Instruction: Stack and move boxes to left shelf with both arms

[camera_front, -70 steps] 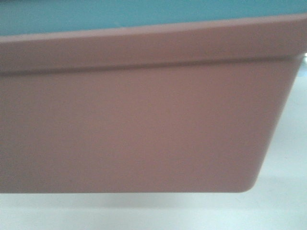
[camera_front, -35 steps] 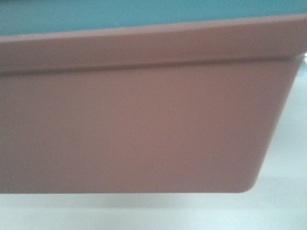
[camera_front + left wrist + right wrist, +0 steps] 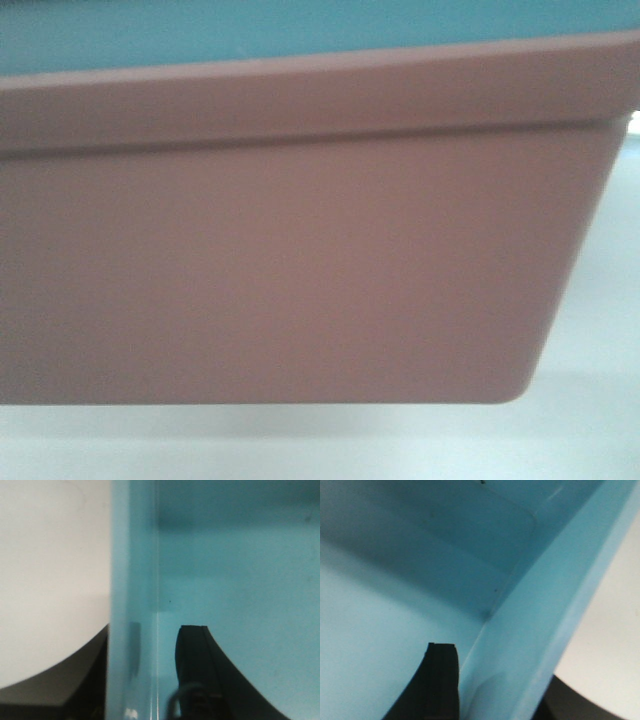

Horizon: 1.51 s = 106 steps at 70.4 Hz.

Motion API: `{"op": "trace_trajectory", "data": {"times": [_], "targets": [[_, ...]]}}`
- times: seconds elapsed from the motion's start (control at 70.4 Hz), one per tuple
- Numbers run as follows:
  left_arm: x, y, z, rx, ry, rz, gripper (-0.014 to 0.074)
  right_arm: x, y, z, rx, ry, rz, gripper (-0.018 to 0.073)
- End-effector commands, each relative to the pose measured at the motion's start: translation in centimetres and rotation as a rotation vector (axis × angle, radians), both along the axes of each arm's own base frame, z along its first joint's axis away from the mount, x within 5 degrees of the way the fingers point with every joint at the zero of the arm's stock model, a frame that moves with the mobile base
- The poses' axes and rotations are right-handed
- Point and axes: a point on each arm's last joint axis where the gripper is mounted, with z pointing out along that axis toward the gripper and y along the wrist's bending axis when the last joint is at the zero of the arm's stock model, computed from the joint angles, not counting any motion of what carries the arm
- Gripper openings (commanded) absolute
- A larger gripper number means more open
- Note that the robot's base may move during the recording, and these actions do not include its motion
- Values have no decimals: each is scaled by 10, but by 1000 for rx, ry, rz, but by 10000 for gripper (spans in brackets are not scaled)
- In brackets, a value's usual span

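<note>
The blue tub (image 3: 300, 30) sat nested in the pink tub (image 3: 280, 270) above a white tabletop (image 3: 600, 420). The left gripper (image 3: 145, 645) and right gripper (image 3: 500, 680) each clamped the blue tub's wall, one finger inside, one outside.

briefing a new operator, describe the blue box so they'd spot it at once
Find the salmon pink tub filling the front view. The light blue tub is the band above its rim, apparently nested inside. Only its walls are straddled by the left gripper and right gripper.

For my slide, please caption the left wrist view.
Left gripper straddles the wall of the blue box, one finger inside, one outside.
</note>
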Motion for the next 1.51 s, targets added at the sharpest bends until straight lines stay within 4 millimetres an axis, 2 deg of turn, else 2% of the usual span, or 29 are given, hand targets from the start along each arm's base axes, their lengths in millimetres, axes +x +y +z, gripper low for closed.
{"op": "trace_trajectory", "data": {"times": [0.0,0.525,1.221,1.321,1.491], "targets": [[-3,-24,39,-254,-231,-179,-3,-2,19,33,237,-182,141,37],[2,-29,32,-237,-213,-179,-3,-2,19,33,237,-182,141,37],[26,-56,-10,-139,-101,-178,-3,-2,19,33,238,-183,141,37],[31,-60,-9,-156,-158,-197,-3,-2,19,33,238,-183,141,37],[34,-59,-7,-84,-229,-265,-3,-2,19,33,238,-183,141,37]]}}
